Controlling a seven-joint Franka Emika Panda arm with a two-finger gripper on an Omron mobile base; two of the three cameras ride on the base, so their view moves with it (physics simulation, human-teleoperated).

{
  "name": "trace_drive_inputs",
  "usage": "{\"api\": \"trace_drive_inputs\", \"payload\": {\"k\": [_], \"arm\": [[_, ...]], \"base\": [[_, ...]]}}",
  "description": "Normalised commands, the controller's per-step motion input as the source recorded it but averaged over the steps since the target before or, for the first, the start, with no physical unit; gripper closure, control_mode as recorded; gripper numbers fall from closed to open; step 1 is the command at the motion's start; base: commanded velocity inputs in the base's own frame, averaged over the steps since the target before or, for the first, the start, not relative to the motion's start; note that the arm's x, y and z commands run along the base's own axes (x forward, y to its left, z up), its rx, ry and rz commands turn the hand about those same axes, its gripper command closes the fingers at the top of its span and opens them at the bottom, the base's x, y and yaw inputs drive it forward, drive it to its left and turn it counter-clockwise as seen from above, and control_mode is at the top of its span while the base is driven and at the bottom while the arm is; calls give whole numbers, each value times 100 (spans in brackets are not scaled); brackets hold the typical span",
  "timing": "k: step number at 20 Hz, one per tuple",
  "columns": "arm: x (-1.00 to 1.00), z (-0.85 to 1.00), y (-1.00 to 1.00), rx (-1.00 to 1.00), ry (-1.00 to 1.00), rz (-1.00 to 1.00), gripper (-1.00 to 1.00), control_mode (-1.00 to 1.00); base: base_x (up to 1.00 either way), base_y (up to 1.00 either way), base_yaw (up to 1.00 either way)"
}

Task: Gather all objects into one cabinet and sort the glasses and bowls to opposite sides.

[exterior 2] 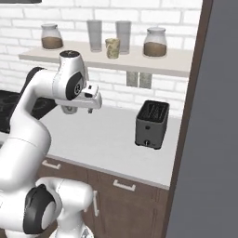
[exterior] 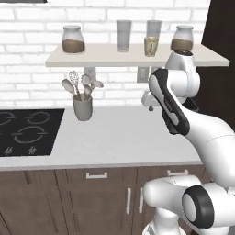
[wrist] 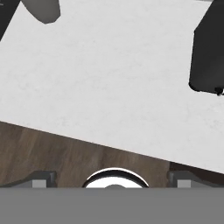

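**kitchenbot_fan:** Two fingertips at the bottom corners of the hand view, far apart, so the gripper (wrist: 112,179) was wide open with nothing in it. It pointed down at the bare countertop (wrist: 113,87), counter edge and dark wood below. In the right base view the hand (exterior 2: 86,100) sat left of centre, over the counter.

**simwatcher:** Agreed. Further back, the toaster (exterior 2: 152,124) stood right of the hand, utensil holder (exterior: 83,108) off at centre left of the left base view. The only task pieces I could find were the cream mug (exterior: 151,46) and the tall clear glasses on the white shelf (exterior: 92,58), up and behind the hand, between two brown-filled jars. So I'd guess the next reach goes upward and back. Cabinet: dark panel (exterior: 220,41) at upper right, probably. No labels or writing readable anywhere.
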Motion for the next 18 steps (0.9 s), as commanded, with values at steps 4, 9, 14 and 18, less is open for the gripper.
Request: {"api": "trace_drive_inputs", "payload": {"k": [4,9,14,18], "arm": [[0,0,0,0,0,0,-100,100],[0,0,0,0,0,0,-100,100],[0,0,0,0,0,0,-100,100],[0,0,0,0,0,0,-100,100]], "base": [[18,0,9],[36,-2,4],[30,-6,0],[43,0,0]]}}
